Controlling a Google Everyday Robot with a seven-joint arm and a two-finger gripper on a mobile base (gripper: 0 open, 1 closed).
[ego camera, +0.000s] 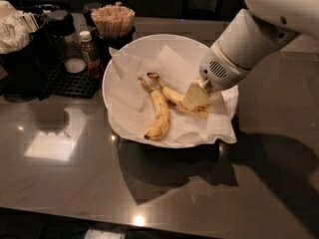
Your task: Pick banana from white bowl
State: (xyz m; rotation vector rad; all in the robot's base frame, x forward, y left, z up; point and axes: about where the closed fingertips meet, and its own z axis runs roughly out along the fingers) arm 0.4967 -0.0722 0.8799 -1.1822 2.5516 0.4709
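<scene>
Yellow banana [159, 114]: curved, in white bowl [164, 38], just left of my tool [196, 96].
Tool: over slimmer banana [174, 97]; wide or narrow, I cannot tell.
Risk: I grab the wrong fruit or the paper [219, 128].
</scene>
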